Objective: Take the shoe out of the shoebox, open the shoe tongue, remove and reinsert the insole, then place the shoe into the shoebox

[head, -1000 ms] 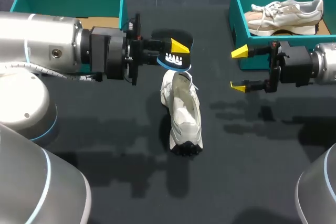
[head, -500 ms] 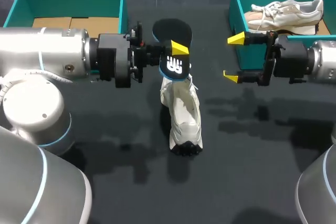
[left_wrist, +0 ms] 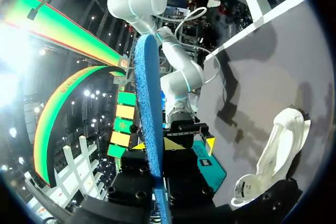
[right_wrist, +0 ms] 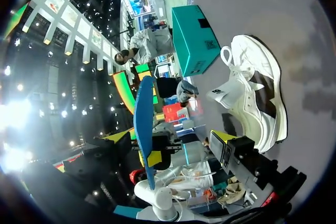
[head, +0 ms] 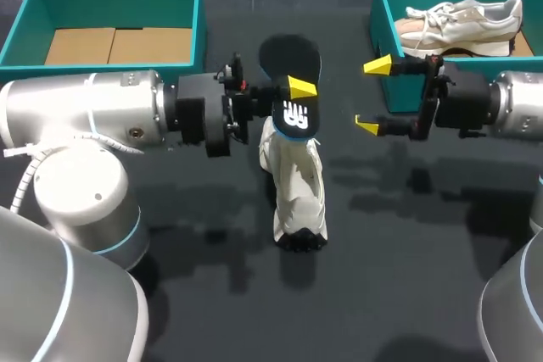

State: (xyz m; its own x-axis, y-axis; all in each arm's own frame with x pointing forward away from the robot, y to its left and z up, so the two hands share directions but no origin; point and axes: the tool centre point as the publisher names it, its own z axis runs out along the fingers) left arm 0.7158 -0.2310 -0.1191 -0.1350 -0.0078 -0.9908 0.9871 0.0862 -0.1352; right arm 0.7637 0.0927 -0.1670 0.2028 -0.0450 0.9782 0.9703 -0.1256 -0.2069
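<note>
Now the left gripper (head: pixel 288 101) clamps the insole (head: pixel 290 61) above the shoe (head: pixel 295 184); right gripper (head: pixel 373 96) (fingers apart) beside a shoebox (head: pixel 379 6).

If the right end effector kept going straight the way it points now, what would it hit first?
Probably the insole, held in the left end effector directly ahead of the open right end effector. The white shoe lies lower, though height is hard to judge.
</note>
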